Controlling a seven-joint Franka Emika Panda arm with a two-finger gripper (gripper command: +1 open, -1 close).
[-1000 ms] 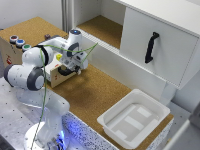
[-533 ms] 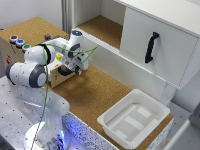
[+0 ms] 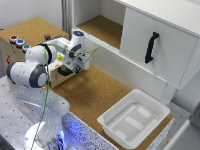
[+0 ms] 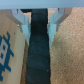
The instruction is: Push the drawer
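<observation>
— What containers are there, and what do they hold?

— A white plastic tub (image 3: 134, 119) sits on the cork-topped table (image 3: 95, 95) toward the near right of the exterior view. Only its own moulded ridges show inside. Far right, a large white cabinet door (image 3: 157, 46) with a black vertical handle (image 3: 151, 47) stands beside an open shelf (image 3: 102, 27) lined with cork, bare as far as I can see. On the exterior view's left is a light plywood box (image 3: 20, 55) with three coloured round caps (image 3: 19, 43) on its top.

— And the drawer?

— The drawer (image 3: 64, 74) belongs to that plywood box, on the side facing the middle of the table. In the exterior view the arm (image 3: 37, 70) covers most of it; just the pale front with its black handle and part of the white inside, with a yellow object in it, show. How far out it stands, I cannot tell.

— Is the gripper spread or pinching?

— The wrist view answers that. The two pale fingers (image 4: 23, 18) stand apart, with a dark bar (image 4: 39, 47) running between them, probably the drawer's handle, though it is blurred. Whether the fingers touch it is unclear. The exterior view hides the fingertips altogether.

— Anything else only the wrist camera shows?

— A wooden surface (image 4: 10, 50) with a blue printed figure (image 4: 5, 47) beside the bar, cork on the other side.
</observation>
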